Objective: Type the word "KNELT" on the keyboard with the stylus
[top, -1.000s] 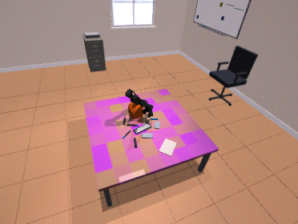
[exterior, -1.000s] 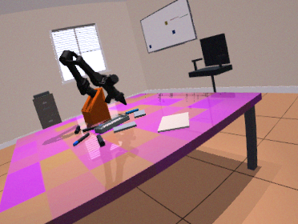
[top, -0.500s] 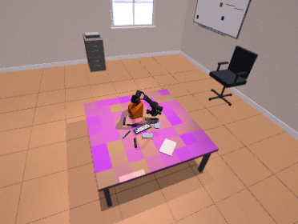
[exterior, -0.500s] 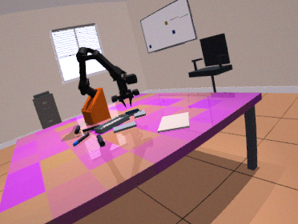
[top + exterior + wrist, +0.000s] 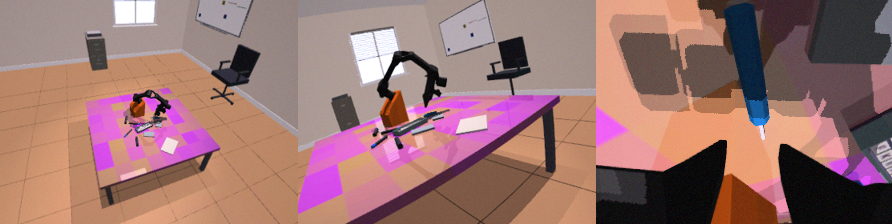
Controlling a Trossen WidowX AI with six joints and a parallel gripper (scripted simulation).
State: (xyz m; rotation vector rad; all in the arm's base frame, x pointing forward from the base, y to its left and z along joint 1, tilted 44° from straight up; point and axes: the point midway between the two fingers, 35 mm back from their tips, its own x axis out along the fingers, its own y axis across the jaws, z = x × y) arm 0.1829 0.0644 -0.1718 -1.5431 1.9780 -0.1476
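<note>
The counter [image 5: 105, 154] [image 5: 322, 192] [image 5: 608, 127] spans the centre of the top view, its front edge running from lower left to lower right. Bare surface is noted along its left side and around the white pad [image 5: 170, 146] [image 5: 472, 125], right of centre in the exterior view and well inside the edge.

The black arm [image 5: 150, 94] [image 5: 412, 57] arches rightward from the orange base block [image 5: 137, 109] [image 5: 394, 109] [image 5: 741, 202]. The keyboard [image 5: 144, 127] [image 5: 412, 126] [image 5: 883, 150] lies near the middle of the top view and enters the wrist view at the right edge. A pale grey block [image 5: 149, 134] [image 5: 423, 130] lies just beside it, toward the front edge, so room is tight there.

The claw [image 5: 156, 115] [image 5: 426, 105] [image 5: 752, 149] is partly open and grips nothing. Its tips stand apart, with a plain gap between them at the lower centre of the wrist view; in the exterior view they point down, raised above the counter.

The blue stylus [image 5: 748, 60] is out of the claw, in the upper centre of the wrist view, its white nib directed down toward the gap and short of the fingertips. Whether its far end touches anything cannot be told. A separate blue pen [image 5: 127, 133] [image 5: 379, 142] lies left of the keyboard in the top view.
</note>
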